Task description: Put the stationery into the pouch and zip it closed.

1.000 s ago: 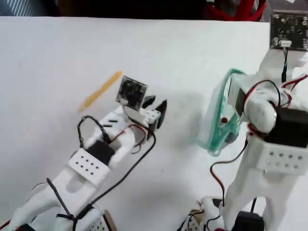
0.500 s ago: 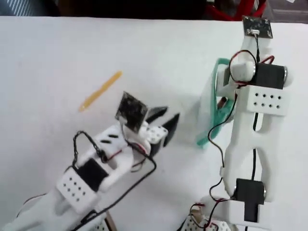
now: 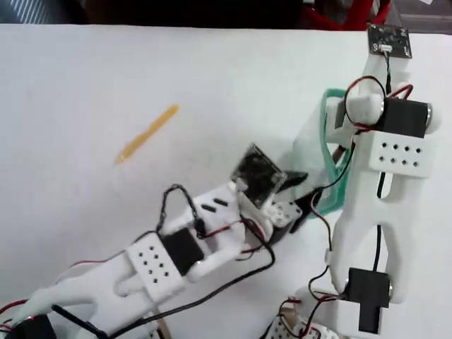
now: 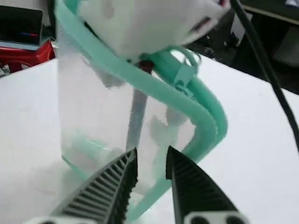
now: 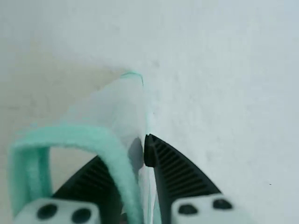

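A clear pouch (image 3: 313, 145) with a teal zip rim stands tilted on the white table (image 3: 106, 70) at the right. My right gripper (image 5: 126, 151) is shut on its rim, the teal band (image 5: 70, 135) passing between the fingers. My left gripper (image 3: 302, 192) is next to the pouch's near side. In the left wrist view it (image 4: 151, 156) is narrowly open, its tips just short of the pouch (image 4: 93, 107), with nothing held. A yellow pen (image 3: 148, 133) lies alone on the table far to the left of the pouch.
The right arm (image 3: 378, 183) stretches along the table's right side, over part of the pouch. The left arm (image 3: 162, 258) crosses the near middle with loose cables. Dark clutter lines the far edge.
The left arm has swung right, away from the pen, bringing its gripper up to the pouch. The right arm stretched out toward the far edge and then kept the pouch nearly in place.
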Tool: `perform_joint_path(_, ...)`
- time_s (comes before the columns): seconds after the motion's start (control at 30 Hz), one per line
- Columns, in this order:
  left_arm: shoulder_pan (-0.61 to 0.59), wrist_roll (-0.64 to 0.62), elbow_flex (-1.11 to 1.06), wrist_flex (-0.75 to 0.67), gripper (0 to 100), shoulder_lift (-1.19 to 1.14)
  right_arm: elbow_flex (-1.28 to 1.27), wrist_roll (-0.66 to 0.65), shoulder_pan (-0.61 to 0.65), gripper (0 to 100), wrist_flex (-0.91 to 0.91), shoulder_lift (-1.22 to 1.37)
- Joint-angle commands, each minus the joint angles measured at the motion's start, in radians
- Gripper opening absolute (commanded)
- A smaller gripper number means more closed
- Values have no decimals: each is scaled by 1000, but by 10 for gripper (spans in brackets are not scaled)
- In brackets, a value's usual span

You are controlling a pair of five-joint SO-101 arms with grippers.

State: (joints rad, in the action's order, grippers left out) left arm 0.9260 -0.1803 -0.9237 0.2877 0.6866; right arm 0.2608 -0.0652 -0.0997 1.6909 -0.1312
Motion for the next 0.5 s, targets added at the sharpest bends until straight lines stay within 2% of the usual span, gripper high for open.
perform_joint_path(0.0, 39, -9, 31, 21, 118, 96, -2, -5, -2, 20, -13, -18)
perform_joint_path(0.2, 58, -2, -75, 21, 133, 297, 0, -3, 1, 20, -10, -18)
perform_joint_path(0.4, 56, -3, -68, -12, 132, 229, 0, 3, -4, 20, 4, -18)
perform_joint_path(0.47, 21, -2, -68, -14, 131, 208, 0, 3, -5, 20, 7, -21)
